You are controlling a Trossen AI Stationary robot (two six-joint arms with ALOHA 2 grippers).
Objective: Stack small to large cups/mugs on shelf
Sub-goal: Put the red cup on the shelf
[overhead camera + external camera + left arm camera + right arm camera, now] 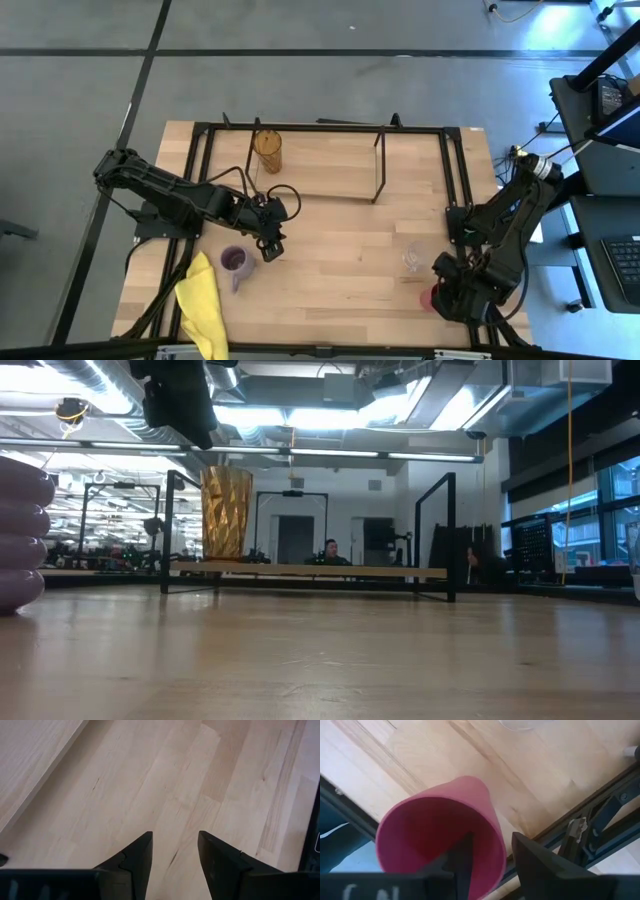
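The amber tumbler (266,150) (227,510) stands upright at the left end of the shelf (330,192) (300,570). The light purple mug (235,262) (18,530) stands on the table beside my left gripper (272,245) (175,852), which is open over bare wood. The tiny clear glass (413,258) stands on the table near the right arm. My right gripper (440,292) (492,852) is open at the red cup (428,297) (437,835). One finger is inside the cup and one outside its wall, with a gap on both sides.
A yellow cloth (203,310) lies at the table's near left corner, just below the mug. The larger black frame (455,170) rings the table, and its rail (580,820) runs close to the red cup. Bare tabletop lies between the two arms.
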